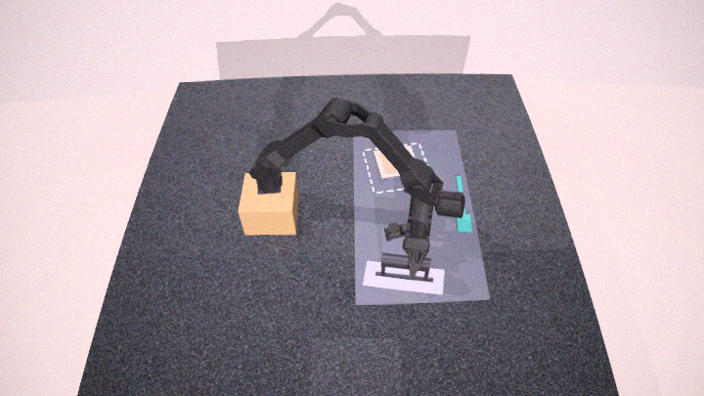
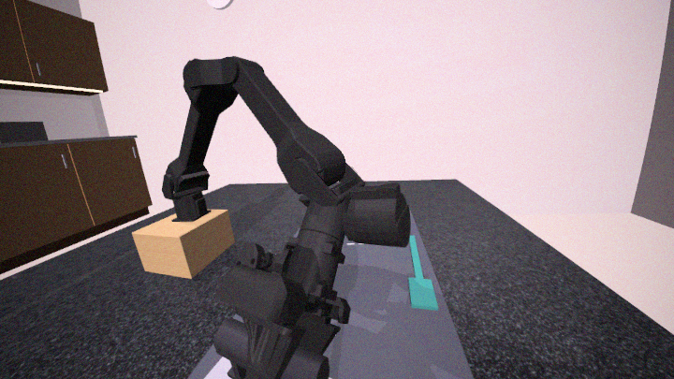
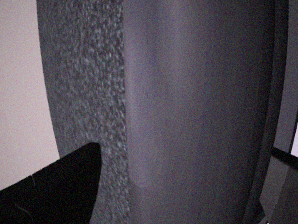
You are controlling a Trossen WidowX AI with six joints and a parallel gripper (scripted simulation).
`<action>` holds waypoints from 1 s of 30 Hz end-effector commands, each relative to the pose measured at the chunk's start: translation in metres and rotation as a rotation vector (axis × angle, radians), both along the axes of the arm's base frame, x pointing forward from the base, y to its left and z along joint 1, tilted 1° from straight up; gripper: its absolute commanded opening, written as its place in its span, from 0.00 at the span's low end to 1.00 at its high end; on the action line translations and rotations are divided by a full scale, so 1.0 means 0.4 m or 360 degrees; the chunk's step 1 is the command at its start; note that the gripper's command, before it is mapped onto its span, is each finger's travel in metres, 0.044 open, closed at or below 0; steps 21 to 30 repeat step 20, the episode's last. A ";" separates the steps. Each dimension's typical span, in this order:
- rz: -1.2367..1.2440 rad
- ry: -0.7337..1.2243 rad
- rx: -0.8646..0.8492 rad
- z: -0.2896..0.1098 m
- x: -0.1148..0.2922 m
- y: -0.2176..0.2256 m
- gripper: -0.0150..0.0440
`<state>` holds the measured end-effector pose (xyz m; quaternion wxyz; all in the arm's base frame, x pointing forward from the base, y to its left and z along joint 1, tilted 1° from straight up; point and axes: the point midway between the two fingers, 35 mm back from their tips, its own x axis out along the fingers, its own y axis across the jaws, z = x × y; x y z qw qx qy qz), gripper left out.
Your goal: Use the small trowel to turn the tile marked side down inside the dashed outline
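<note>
The trowel lies at the front of the grey mat [image 1: 374, 225] [image 2: 397, 335]; its white blade [image 1: 375, 281] is flat on the mat, with the dark bar handle [image 1: 397, 261] [image 3: 193, 110] above it. My gripper [image 1: 415, 267] points down at a slant over the handle. Its fingers are open and stand on either side of the bar. The peach tile [image 1: 385, 167] lies inside the dashed outline [image 1: 389, 191] at the far end of the mat, partly hidden by my arm. I cannot see a mark on its upper face.
A tan box [image 1: 268, 210] [image 2: 181, 245] under the arm's base stands left of the mat. A flat teal piece [image 1: 463, 217] [image 2: 422, 293] lies along the mat's right edge. Cabinets stand far off to the left.
</note>
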<state>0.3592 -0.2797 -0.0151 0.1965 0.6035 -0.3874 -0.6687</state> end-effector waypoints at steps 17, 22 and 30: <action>0.0002 -0.0001 0.0008 0.150 0.006 0.124 0.76; 0.0006 0.0000 0.0012 0.249 -0.052 0.153 0.76; 0.0006 0.0000 0.0012 0.249 -0.052 0.153 0.76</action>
